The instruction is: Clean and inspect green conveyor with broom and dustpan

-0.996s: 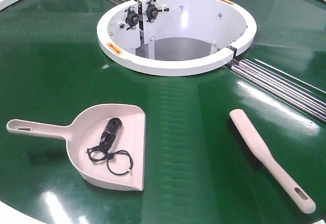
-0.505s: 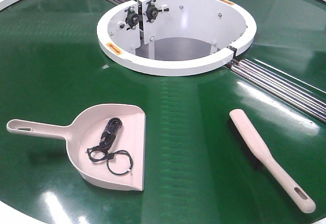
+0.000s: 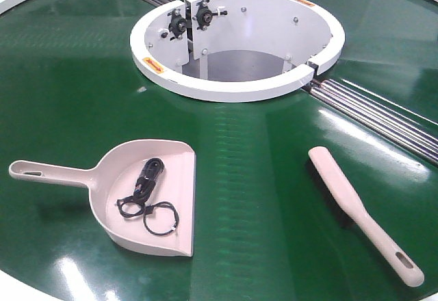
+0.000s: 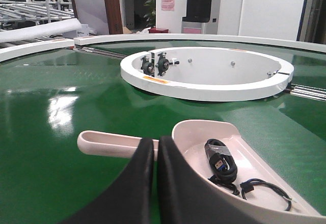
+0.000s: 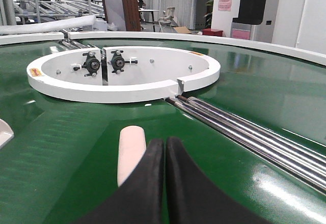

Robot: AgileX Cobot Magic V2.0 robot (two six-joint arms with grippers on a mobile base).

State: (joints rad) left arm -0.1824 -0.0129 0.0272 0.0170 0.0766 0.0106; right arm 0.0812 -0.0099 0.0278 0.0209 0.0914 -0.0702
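Dustpan (image 4: 224,147) and broom (image 5: 130,150) on green conveyor (image 3: 260,178), both arms low, fingers (image 4: 153,183) (image 5: 164,183) closed, empty.

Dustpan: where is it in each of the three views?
Front view: dustpan lower left, handle pointing left.
Left wrist view: lower right, behind the shut left gripper.
Right wrist view: only a pale sliver at the left edge, likely it.
Shared landmark: white ring hub.

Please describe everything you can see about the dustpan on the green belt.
The dustpan is a pale pinkish-beige scoop, plastic by its look, with raised back walls, a wide flat mouth and a long straight handle with a slotted hole at its end. It lies flat on the green conveyor, handle to the image left in the front view. Inside lie a coiled black cable and thin black loops. No claw touches it.
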